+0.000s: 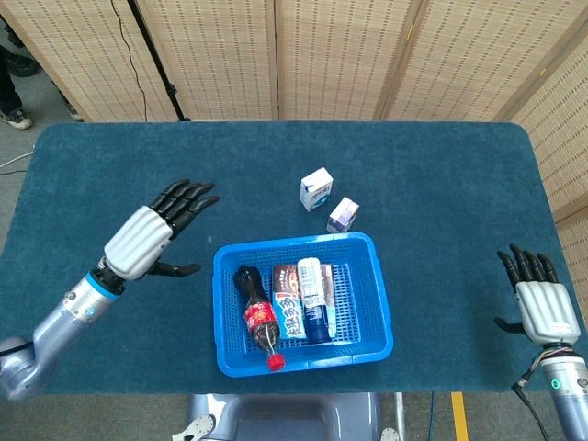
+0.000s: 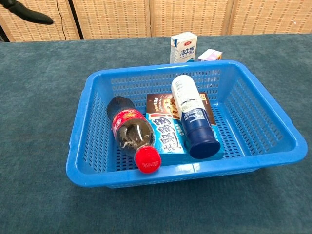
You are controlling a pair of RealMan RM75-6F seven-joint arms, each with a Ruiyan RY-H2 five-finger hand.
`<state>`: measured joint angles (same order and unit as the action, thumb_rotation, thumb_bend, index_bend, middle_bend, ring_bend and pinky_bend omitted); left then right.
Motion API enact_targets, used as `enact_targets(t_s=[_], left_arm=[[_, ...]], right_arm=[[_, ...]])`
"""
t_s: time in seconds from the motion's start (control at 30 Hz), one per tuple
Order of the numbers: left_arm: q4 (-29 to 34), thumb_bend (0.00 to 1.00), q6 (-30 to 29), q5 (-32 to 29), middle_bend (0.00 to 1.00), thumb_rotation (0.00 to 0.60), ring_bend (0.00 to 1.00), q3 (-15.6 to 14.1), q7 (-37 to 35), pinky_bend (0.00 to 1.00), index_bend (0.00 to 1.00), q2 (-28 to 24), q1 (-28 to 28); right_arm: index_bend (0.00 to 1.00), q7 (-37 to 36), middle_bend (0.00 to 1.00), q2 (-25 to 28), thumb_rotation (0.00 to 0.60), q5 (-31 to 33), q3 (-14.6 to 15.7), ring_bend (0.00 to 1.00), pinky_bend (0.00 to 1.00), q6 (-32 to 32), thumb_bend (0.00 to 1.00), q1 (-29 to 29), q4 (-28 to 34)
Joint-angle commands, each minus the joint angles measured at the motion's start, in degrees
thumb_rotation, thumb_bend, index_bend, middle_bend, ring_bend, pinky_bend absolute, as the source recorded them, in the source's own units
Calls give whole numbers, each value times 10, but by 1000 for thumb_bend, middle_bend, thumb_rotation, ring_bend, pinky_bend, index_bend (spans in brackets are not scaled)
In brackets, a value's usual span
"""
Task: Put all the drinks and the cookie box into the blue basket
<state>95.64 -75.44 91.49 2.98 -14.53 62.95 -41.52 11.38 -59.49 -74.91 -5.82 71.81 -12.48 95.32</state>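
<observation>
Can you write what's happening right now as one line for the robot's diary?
left hand: open, raised | cola bottle: in blue basket | two cartons: outside

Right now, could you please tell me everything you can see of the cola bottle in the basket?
The cola bottle lies on its side in the left part of the blue basket, its red cap at the near wall and its base pointing away. It looks like clear plastic with dark drink inside and a red label. Its right side lies against the cookie box. Neither hand touches it.
</observation>
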Motion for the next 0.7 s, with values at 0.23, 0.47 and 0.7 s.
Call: enact_targets(t_s=[0.23,0.47,0.7], left_arm=[[86,2,1,-115,0,600,0,-12,86,0,0,-78,93],[120,6,-27,-156,0,600,0,-16,109,0,0,-92,145],[144,43,-50,-192,0,600,0,-16,176,0,0,-88,182]], right_arm=[[0,-69,0,12,600,2,-55,0,0,-80,0,-83,-71],[1,-179,0,-18,600,-70,-66,0,0,-162,0,-173,-156],[100,-337,0,-99,600,-167,-49,13,94,-204,0,-276,-295]])
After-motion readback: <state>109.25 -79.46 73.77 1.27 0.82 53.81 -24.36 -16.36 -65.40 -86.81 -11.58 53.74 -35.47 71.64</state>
